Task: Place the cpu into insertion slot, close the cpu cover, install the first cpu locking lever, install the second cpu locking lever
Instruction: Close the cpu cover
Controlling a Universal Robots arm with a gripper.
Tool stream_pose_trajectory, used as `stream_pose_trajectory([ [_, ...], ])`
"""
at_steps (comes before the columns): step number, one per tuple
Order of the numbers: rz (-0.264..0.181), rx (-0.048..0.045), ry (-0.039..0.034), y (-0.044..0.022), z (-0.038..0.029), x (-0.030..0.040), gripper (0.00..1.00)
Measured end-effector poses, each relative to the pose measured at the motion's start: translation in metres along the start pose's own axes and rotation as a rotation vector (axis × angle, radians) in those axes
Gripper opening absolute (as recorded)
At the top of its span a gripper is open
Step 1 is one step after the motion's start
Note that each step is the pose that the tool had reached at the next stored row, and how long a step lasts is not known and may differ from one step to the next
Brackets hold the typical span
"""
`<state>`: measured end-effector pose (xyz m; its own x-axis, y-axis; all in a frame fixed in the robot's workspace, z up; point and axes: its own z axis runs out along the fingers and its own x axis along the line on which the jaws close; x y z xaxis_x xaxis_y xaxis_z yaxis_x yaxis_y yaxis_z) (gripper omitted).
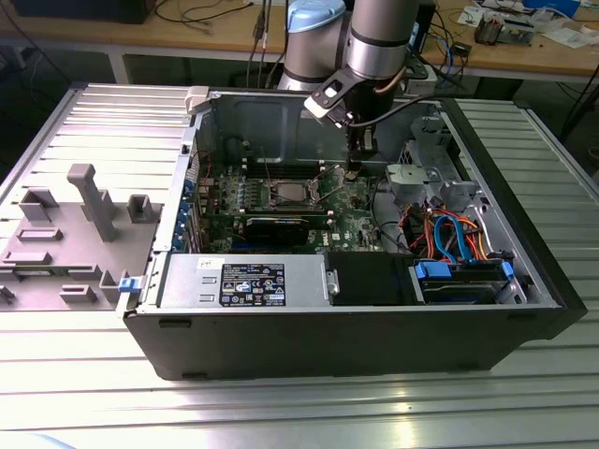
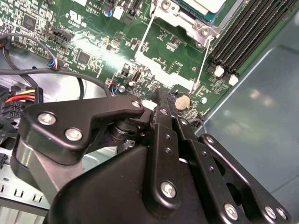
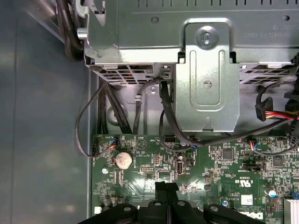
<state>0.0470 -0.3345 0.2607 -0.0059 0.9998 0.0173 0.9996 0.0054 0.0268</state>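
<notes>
The cpu (image 1: 285, 194) lies with its silver-grey top up in the insertion slot (image 1: 301, 184) on the green motherboard (image 1: 351, 220); one corner of the cpu (image 2: 205, 3) is in the second wrist view. The cpu cover (image 2: 164, 8) frames it and seems to lie down. Two thin wire locking levers (image 2: 202, 63) (image 2: 143, 37) run out from the socket over the board. My gripper (image 1: 354, 171) hangs inside the case, toward the exterior view's right of the socket. Its black fingers (image 2: 162, 108) are together just above the board, close to one lever's end. The gripper (image 3: 166, 185) is shut and holds nothing I can see.
A coin battery (image 3: 123, 160) sits on the board near the fingertips. A metal drive cage (image 3: 205, 70) with black cables (image 3: 100, 116) stands beyond it. Black memory slots (image 2: 243, 32) flank the socket. The graphics card (image 1: 281, 224) and power supply (image 1: 243, 281) lie nearer the case front.
</notes>
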Motion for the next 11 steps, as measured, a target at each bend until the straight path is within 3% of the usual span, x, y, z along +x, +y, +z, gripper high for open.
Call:
stream_pose_trajectory([
  [11,-0.001,-0.0001,0.0003,0.0003,0.0002,0.0,0.11],
])
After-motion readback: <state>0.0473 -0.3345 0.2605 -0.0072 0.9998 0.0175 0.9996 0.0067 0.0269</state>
